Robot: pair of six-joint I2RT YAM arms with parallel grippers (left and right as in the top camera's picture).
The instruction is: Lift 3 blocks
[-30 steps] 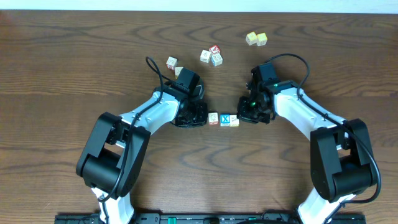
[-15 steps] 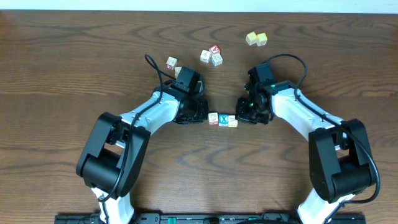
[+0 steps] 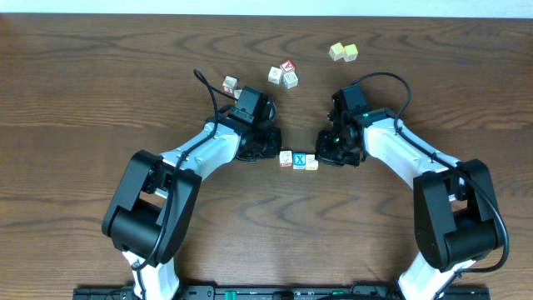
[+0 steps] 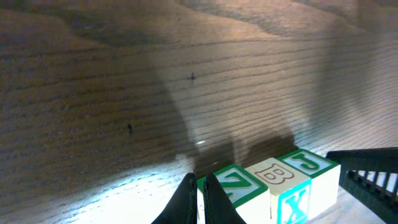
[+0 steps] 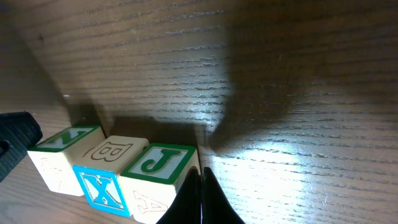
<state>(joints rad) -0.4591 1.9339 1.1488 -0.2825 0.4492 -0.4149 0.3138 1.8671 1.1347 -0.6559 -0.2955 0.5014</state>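
Three blocks lie in a tight row at mid table: a cream one with red trim, a blue one with a white X and a cream one with yellow trim. My left gripper is shut, with its tips against the row's left end. My right gripper is shut against the right end. In the left wrist view the shut left gripper touches the green Z block. In the right wrist view the shut right gripper presses the green J block. A dark shadow lies behind the row. I cannot tell if it is off the wood.
A pale yellow pair of cubes sits at the far right. A cluster with a red-topped cube lies behind the grippers. Another small cube is just beyond the left arm's wrist.
The row of blocks has hardly moved. The left wrist has shifted a little farther back. Both grippers stayed shut.
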